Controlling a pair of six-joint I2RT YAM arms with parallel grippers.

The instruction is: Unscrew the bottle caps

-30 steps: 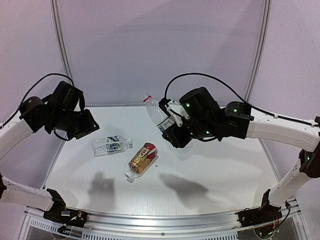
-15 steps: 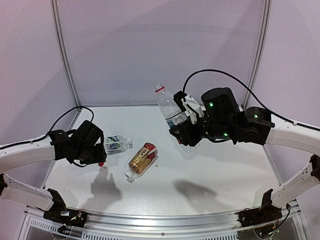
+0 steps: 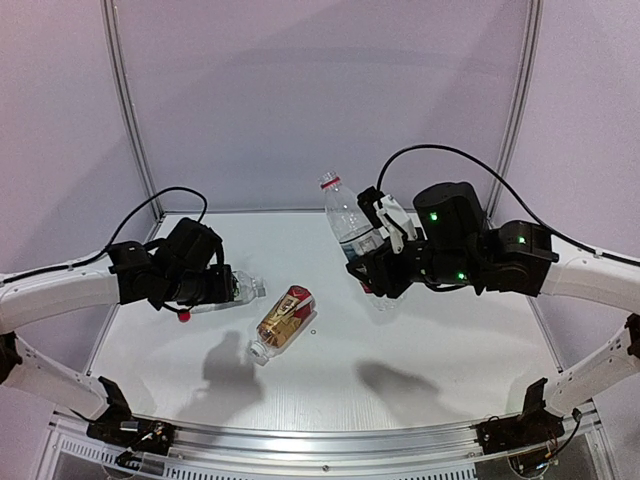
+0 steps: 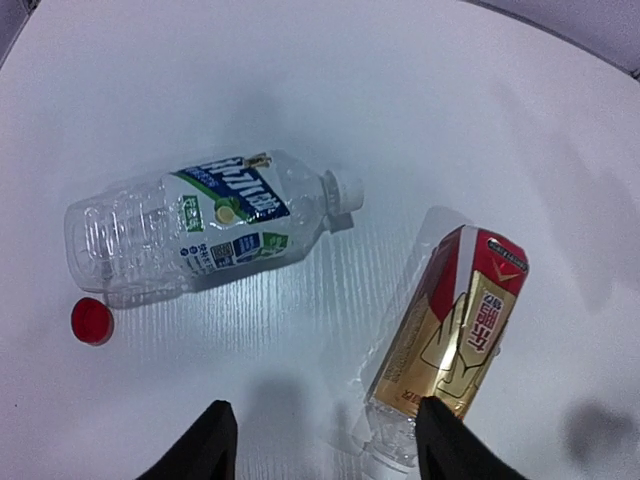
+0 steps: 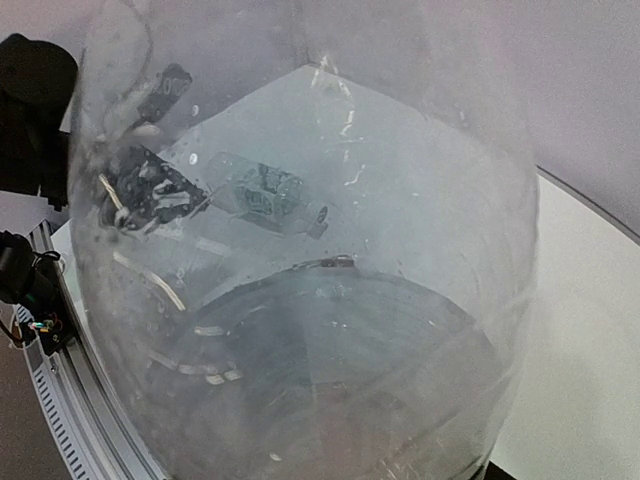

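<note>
Ahead of our left gripper (image 4: 325,410), jaws apart: clear plastic bottle with green-blue label (image 4: 200,225), round red cap (image 4: 92,321) leftward, amber red-gold-labelled bottle (image 4: 455,320) rightward; we cannot read the lettering. Our right gripper (image 3: 375,260) clamps a tilted clear bottle (image 3: 345,215).

A white table (image 3: 440,340) sits inside pale walls (image 3: 320,90), with 2 metal posts (image 3: 125,90) behind it.

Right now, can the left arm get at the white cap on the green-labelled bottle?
Probably yes: the left gripper hangs open and empty above the green-labelled bottle, whose white cap lies exposed, clear of the gold-labelled bottle beside it.
</note>
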